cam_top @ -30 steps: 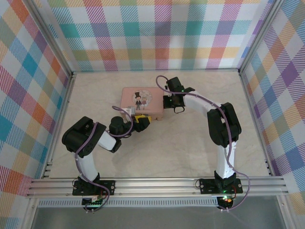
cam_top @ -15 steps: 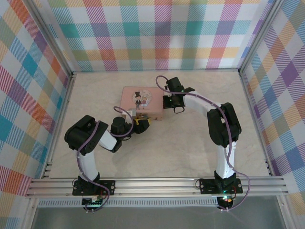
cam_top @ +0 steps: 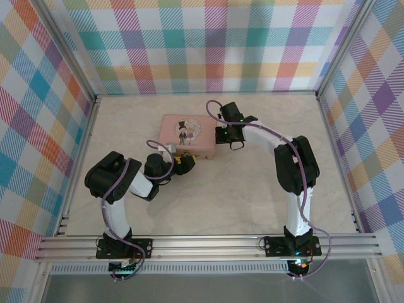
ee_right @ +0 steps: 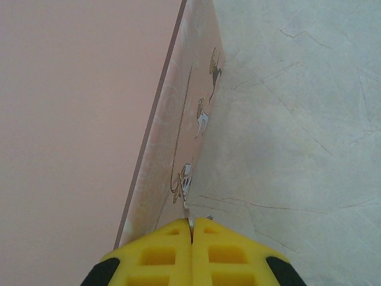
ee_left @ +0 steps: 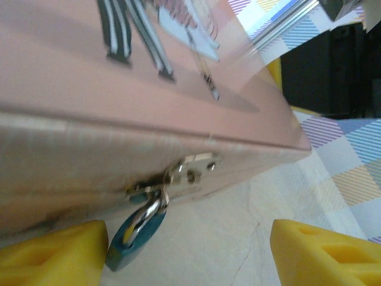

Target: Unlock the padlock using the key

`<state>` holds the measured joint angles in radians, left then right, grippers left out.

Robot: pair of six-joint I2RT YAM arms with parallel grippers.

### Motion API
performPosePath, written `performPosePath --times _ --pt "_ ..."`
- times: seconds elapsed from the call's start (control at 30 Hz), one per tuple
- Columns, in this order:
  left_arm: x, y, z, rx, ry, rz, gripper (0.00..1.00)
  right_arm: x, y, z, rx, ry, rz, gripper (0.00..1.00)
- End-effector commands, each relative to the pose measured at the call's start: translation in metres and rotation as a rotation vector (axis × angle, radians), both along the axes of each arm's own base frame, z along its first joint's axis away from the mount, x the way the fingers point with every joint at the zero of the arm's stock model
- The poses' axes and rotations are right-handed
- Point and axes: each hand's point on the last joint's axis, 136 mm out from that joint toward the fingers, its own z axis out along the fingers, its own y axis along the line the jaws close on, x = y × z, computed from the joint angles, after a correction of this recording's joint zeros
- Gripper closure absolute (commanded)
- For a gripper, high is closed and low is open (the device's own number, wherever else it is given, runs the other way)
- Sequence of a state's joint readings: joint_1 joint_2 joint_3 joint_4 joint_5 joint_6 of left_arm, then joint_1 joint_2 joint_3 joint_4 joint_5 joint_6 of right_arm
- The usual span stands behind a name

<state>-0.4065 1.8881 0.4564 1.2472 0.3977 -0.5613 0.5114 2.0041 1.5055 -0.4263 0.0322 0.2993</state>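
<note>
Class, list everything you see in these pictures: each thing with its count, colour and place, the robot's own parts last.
pink tin: one, pink with a cartoon couple, middle of the table
padlock: one, blue-teal with silver shackle, hanging at the tin's front side
table: one, pale marbled beige, under everything
walls: three, pastel plaid, around the table
left claw: one, yellow-tipped, open, padlock between its tips
right claw: one, yellow-tipped, shut, beside the tin's right end
</note>
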Motion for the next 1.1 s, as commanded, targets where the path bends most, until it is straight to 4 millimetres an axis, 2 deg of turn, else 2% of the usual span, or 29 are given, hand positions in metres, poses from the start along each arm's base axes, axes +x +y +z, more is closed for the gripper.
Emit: performPosePath --times 0.0,0.1,0.37,0.53,0.63,0.83,0.93,1.07 --pt "0.004 -0.013 0.018 -0.043 -0.046 -0.083 0.32 -0.007 0.006 -0.001 0.012 0.009 0.027 1.00" --pt "0.003 -0.020 0.018 -0.060 -0.052 -0.128 0.33 -0.006 0.008 -0.002 0.017 0.011 0.030 1.00" --pt "0.013 -0.015 0.007 -0.028 -0.023 -0.076 0.29 -0.008 0.008 0.000 0.017 0.012 0.037 1.00" --pt "0.015 -0.025 0.015 -0.117 -0.042 -0.117 0.36 -0.009 0.008 -0.003 0.017 0.018 0.034 1.00" --pt "0.015 -0.029 0.013 -0.134 -0.045 -0.123 0.36 -0.009 0.008 -0.002 0.016 0.016 0.034 1.00" --pt "0.010 -0.019 0.027 -0.089 -0.118 -0.080 0.26 -0.009 0.006 -0.003 0.007 0.014 0.032 1.00" --pt "0.011 -0.015 0.030 -0.087 -0.122 -0.066 0.27 -0.009 0.007 -0.003 0.010 0.015 0.031 1.00" --pt "0.013 -0.007 0.024 -0.093 -0.096 -0.030 0.33 -0.009 0.005 -0.005 0.004 0.018 0.027 1.00"
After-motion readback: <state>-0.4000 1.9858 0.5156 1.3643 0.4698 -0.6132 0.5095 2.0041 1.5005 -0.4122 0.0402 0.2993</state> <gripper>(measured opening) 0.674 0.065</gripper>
